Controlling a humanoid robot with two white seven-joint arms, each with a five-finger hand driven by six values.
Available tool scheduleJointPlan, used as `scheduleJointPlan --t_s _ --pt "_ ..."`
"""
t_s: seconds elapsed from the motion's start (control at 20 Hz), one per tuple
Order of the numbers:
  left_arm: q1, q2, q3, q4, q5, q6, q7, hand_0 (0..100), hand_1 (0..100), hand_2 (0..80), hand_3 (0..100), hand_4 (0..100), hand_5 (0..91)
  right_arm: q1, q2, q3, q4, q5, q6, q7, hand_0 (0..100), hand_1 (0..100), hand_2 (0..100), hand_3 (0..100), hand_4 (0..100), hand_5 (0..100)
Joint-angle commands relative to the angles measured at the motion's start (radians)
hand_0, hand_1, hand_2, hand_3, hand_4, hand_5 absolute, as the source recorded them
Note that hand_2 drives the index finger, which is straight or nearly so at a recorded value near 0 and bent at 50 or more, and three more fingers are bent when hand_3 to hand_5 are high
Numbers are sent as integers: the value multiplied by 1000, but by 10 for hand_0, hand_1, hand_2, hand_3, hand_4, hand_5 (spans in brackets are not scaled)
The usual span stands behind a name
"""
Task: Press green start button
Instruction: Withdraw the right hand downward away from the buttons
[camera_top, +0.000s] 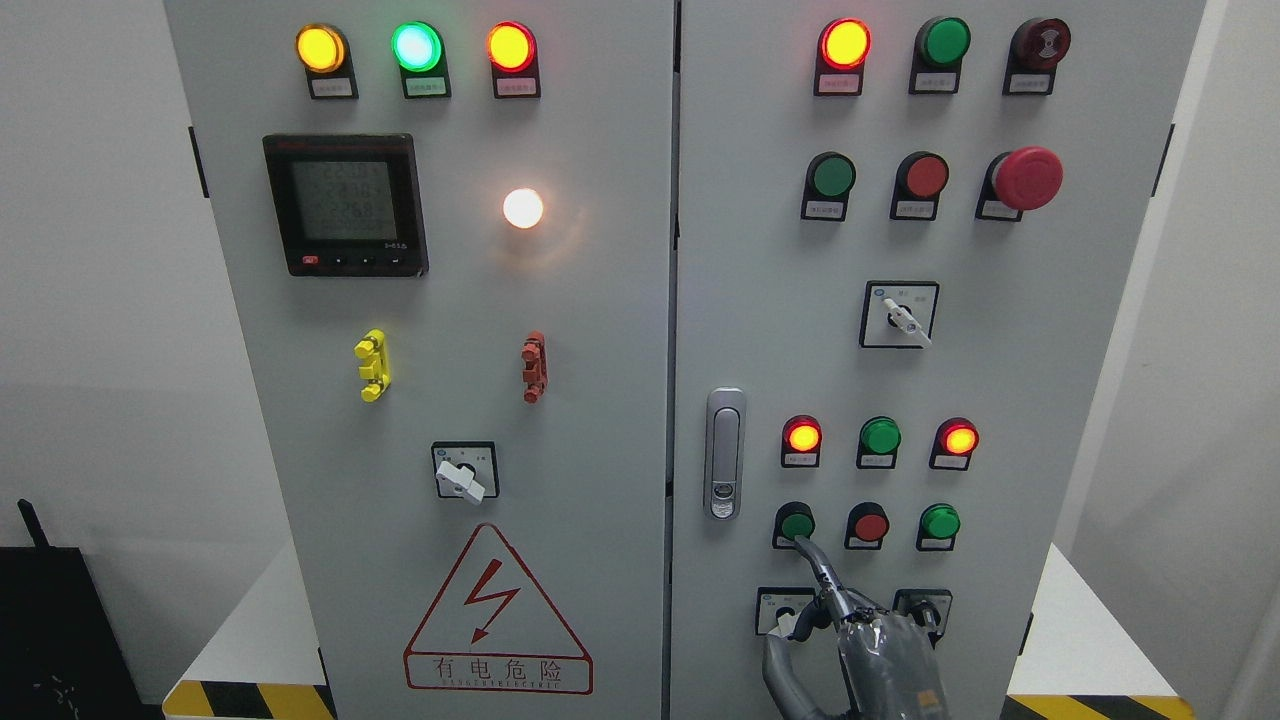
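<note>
A grey control cabinet shows two door panels. On the right door's lower part, a green push button (797, 522) sits leftmost in a row with a red button (870, 526) and another green button (940, 521). My right hand (850, 630) comes up from the bottom edge. Its index finger (812, 558) is stretched out and its tip touches the lower edge of the leftmost green button. The other fingers are curled and hold nothing. The left hand is not in view.
Above the button row are red (803, 436), green (880, 436) and red (959, 438) lamps. A door latch (724, 452) is left of them. My hand partly hides two rotary switches (783, 610). Higher up are a selector switch (900, 315) and a red emergency stop (1025, 178).
</note>
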Motion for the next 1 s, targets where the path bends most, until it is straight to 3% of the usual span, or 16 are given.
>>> scheduleJointPlan --t_s 0.0,0.45,0.95 --pt "0 0 0 0 0 -1 0 120 556 0 0 0 0 40 -1 -1 -77 -77 -3 2 688 353 0 687 675 676" --pt "0 0 0 0 0 -1 0 120 556 0 0 0 0 113 -1 39 -123 -287 8 28 708 302 0 641 608 578" --pt "0 0 0 0 0 -1 0 120 556 0 0 0 0 189 -1 92 -184 -487 45 31 436 241 0 497 477 368"
